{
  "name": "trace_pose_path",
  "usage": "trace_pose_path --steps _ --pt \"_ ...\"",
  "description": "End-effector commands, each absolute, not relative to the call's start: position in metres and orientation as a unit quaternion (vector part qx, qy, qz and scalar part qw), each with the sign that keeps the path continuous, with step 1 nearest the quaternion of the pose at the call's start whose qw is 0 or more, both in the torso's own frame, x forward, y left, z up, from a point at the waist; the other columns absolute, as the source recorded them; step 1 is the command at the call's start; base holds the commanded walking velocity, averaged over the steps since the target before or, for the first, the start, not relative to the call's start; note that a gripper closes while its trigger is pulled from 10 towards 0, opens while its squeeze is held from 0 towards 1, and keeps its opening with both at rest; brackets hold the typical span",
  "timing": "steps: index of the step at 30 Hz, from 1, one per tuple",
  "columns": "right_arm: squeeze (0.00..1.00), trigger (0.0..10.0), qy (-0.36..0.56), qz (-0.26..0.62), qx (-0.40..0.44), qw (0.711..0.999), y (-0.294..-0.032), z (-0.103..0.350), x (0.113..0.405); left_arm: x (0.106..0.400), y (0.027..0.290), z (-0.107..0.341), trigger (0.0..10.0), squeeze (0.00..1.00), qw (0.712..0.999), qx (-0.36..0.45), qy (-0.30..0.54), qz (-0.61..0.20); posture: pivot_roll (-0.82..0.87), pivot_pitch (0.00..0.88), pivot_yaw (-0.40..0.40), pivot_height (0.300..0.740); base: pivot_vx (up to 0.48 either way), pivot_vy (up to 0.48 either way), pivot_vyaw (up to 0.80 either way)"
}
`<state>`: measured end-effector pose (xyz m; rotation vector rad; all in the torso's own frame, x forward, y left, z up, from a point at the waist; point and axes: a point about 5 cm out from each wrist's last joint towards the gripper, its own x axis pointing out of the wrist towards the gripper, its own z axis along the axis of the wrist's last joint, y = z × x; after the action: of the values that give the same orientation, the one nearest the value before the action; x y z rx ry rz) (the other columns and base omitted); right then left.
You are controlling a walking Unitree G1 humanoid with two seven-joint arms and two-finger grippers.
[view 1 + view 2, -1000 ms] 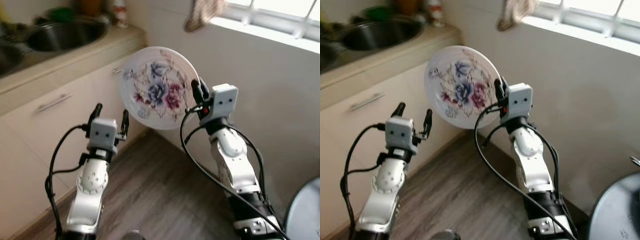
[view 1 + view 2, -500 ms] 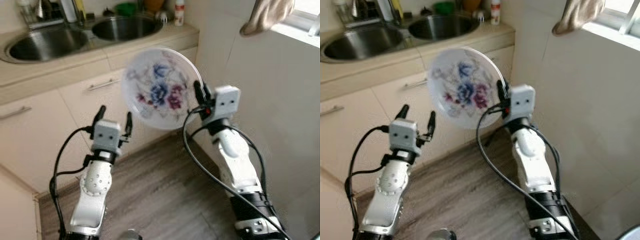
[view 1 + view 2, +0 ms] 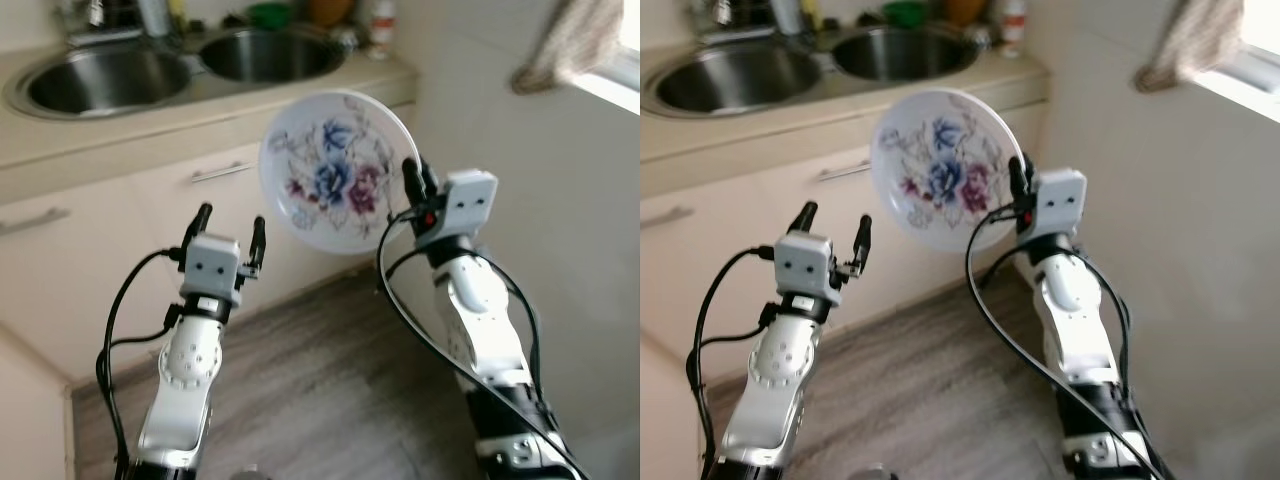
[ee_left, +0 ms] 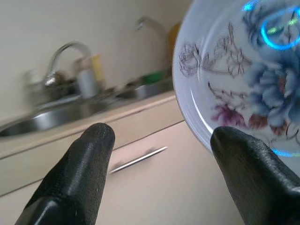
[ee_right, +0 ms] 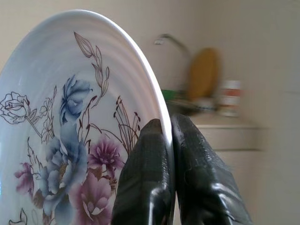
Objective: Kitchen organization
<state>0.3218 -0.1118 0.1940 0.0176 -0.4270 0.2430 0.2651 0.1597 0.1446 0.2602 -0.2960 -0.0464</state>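
One floral plate (image 3: 338, 170) is pinched by its rim between the clenched fingers of the right gripper (image 3: 413, 190), held upright and high in front of the cabinet drawers (image 3: 150, 210), likely so it clears the counter (image 3: 120, 110) on the way to the double sink (image 3: 100, 75). Left gripper (image 3: 229, 228) hangs beside and below the plate, fingers spread and empty, probably ready to steady it. Blurred items behind the sinks include a faucet, a green bowl and a bottle.
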Motion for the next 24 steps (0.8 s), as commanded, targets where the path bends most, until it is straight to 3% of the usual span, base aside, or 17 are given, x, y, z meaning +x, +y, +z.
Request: trace_pose_path --steps 1,4,22,24 --pt "0.0 0.0 -0.228 0.12 0.008 0.966 -0.113 0.2 0.321 0.266 0.155 0.148 10.0 0.0 0.98 0.124 -0.156 -0.031 0.04 0.006 -0.035 0.74 0.394 0.0 0.8" --pt "0.0 0.0 -0.229 0.118 0.01 0.966 -0.114 0.2 0.321 0.266 0.155 0.149 10.0 0.0 0.979 0.124 -0.156 -0.03 0.04 0.013 -0.034 0.74 0.385 0.0 0.73" --pt "0.0 0.0 -0.248 0.117 0.011 0.962 -0.115 0.21 0.325 0.266 0.155 0.149 10.0 0.0 0.98 0.123 -0.156 -0.031 0.04 0.016 -0.036 0.74 0.319 0.0 0.0" --pt "0.0 0.0 -0.25 0.116 0.008 0.961 -0.115 0.211 0.326 0.266 0.155 0.149 10.0 0.0 0.98 0.123 -0.156 -0.031 0.04 0.016 -0.035 0.74 0.298 0.0 0.8"
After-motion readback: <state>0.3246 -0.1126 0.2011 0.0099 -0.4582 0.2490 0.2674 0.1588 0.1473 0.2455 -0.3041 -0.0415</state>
